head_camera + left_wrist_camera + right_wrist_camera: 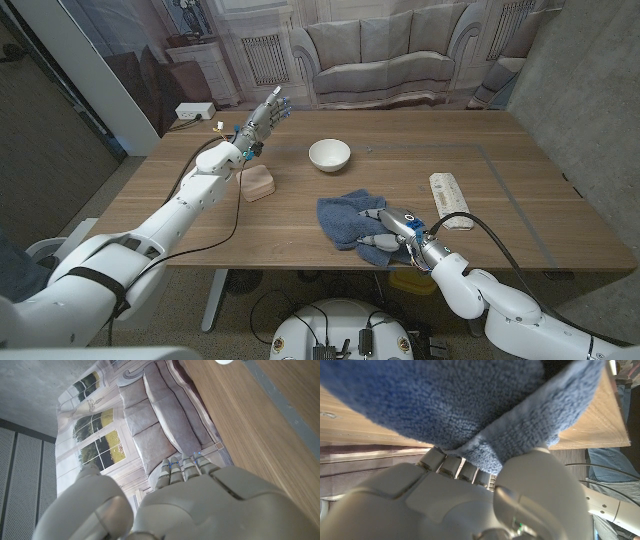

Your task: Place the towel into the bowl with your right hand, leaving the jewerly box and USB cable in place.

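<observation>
Right wrist view showed your right robot hand (470, 495) pinching a fold of the towel (455, 405), which lay bunched on the table (300, 215) at its near edge. You needed a firm grip before lifting, then a carry to the bowl (329, 154), well clear of the box (259, 184). Your left robot hand (262, 120) hung raised, fingers apart, holding nothing.

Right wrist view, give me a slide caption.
Right hand pinches a fold of the blue towel at the table.
</observation>
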